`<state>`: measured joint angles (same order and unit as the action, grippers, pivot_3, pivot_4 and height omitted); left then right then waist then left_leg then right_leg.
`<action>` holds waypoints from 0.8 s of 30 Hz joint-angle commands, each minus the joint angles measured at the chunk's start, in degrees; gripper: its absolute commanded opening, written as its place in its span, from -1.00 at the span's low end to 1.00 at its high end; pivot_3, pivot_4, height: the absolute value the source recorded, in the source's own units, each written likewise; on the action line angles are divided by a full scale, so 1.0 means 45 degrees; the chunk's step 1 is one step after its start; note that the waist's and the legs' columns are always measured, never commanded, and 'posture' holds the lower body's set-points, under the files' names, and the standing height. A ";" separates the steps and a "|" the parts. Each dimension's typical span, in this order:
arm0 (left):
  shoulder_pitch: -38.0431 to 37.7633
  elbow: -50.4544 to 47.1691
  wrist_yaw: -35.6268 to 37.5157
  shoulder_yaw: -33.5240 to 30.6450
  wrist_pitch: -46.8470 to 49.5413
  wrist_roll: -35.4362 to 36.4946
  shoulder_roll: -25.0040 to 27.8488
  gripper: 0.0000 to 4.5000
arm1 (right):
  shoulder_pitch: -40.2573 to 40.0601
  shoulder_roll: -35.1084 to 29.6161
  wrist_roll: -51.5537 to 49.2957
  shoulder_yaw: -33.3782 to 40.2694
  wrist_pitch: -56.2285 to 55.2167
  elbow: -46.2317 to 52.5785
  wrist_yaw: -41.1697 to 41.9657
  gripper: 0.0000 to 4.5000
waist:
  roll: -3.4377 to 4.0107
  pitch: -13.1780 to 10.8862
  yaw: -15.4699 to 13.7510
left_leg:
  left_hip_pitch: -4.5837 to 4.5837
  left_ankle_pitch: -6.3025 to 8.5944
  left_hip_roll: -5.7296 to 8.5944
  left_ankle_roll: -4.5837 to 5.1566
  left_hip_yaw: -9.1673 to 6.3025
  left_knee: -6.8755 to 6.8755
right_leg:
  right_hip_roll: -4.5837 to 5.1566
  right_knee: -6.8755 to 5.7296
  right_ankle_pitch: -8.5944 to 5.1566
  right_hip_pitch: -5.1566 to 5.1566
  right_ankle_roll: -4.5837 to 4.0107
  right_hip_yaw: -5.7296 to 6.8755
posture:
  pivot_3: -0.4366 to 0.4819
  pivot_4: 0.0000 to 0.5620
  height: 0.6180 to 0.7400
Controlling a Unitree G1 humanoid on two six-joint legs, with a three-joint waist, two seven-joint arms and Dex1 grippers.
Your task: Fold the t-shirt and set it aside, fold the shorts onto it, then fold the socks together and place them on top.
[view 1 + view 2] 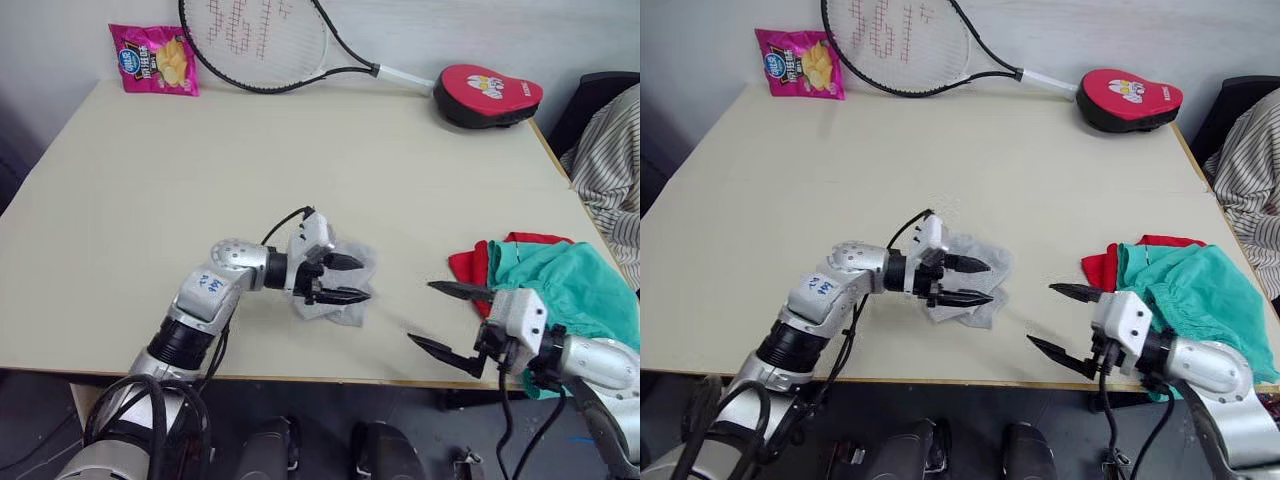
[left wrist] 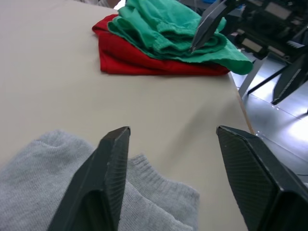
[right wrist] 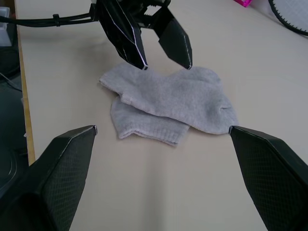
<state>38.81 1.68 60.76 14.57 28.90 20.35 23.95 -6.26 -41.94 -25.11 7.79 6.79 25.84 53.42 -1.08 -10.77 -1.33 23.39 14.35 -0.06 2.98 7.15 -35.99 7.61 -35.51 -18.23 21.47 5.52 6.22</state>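
Pale table (image 1: 330, 150), viewed from above. Socks (image 1: 345, 287) lie near the middle of the near half, grey, one laid partly over the other in a loose flat heap. Left gripper (image 1: 340, 279) sits over the socks from their left side, fingers spread apart with nothing between them, tips above the fabric, not touching it. Right gripper (image 1: 447, 320) hangs near the near edge, to the right of the socks and clear of them, fingers wide apart, holding nothing. T-shirt (image 1: 465, 263) lies folded at the right edge of the table, red, mostly covered by the shorts (image 1: 570, 280), which rest bunched on top of it and spill toward the right edge. Right gripper is just beside this pile, on its left. Along the far edge: pink snack bag (image 1: 153, 59) at far left, a racket (image 1: 262, 42) against the wall, a red pad (image 1: 488, 93) at far right.
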 commanded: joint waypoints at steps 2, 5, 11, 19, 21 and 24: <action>0.1262 0.2100 -0.0044 -0.1631 -0.1683 0.0040 0.0165 0.34 | 0.1183 0.0251 0.0443 -0.1333 0.0770 0.0595 -0.0391 1.00 | 0.0000 -0.0001 -0.0008 | 0.0012 0.0000 -0.0002 0.0000 -0.0010 -0.0015 | 0.0000 -0.0002 -0.0001 0.0004 -0.0002 0.0014 | -0.05 -0.47 1.00; 0.2307 0.4851 -0.0173 -0.1852 -0.3311 -0.0965 0.0553 0.34 | 0.1978 0.0460 0.0755 -0.2481 0.1864 0.0668 -0.0693 1.00 | -0.0001 -0.0001 -0.0009 | 0.0023 0.0001 -0.0001 0.0005 -0.0021 -0.0021 | 0.0002 -0.0001 -0.0001 0.0007 -0.0001 0.0028 | -0.05 -0.47 1.00; 0.4784 1.1333 -0.0505 -0.1390 -0.5935 -0.3033 0.0395 0.34 | 0.3311 0.1154 0.3411 -0.4685 0.2442 -0.0530 -0.1988 1.00 | -0.0006 -0.0002 -0.0006 | 0.0093 -0.0017 0.0007 0.0093 -0.0024 -0.0054 | -0.0002 0.0001 -0.0001 0.0044 0.0000 0.0074 | -0.05 -0.47 1.00; 0.5960 1.4600 -0.1028 -0.1753 -0.6923 -0.3919 -0.0952 0.34 | 0.4230 0.1938 0.5002 -0.5196 0.3373 -0.1043 -0.3298 1.00 | -0.0007 -0.0003 -0.0011 | 0.0402 -0.0053 0.0032 0.0181 -0.0053 -0.0263 | -0.0007 -0.0115 0.0037 0.0242 0.0068 0.0155 | -0.05 -0.47 1.00; 0.6081 1.4855 -0.1181 -0.1869 -0.7052 -0.3985 -0.1223 0.34 | 0.4166 0.1920 0.5300 -0.5132 0.3298 -0.0974 -0.3475 1.00 | -0.0008 -0.0003 0.0010 | 0.0406 -0.0054 0.0038 0.0195 -0.0051 -0.0265 | -0.0001 -0.0107 0.0048 0.0240 0.0087 0.0185 | -0.05 -0.47 1.00; 0.6238 1.5129 -0.1337 -0.2119 -0.7057 -0.3932 -0.1542 0.34 | 0.4017 0.1879 0.5608 -0.5059 0.3057 -0.0845 -0.3642 1.00 | -0.0007 -0.0003 0.0006 | 0.0402 -0.0053 0.0040 0.0196 -0.0051 -0.0269 | 0.0007 -0.0105 0.0049 0.0239 0.0089 0.0201 | -0.05 -0.47 1.00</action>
<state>65.30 69.62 55.17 6.40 -2.07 2.61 17.42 12.34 -33.26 -1.13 -15.87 21.25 20.29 38.00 -1.12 -10.78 -1.30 25.18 14.12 0.12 3.87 6.92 -37.20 7.64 -35.98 -18.01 22.54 5.92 7.12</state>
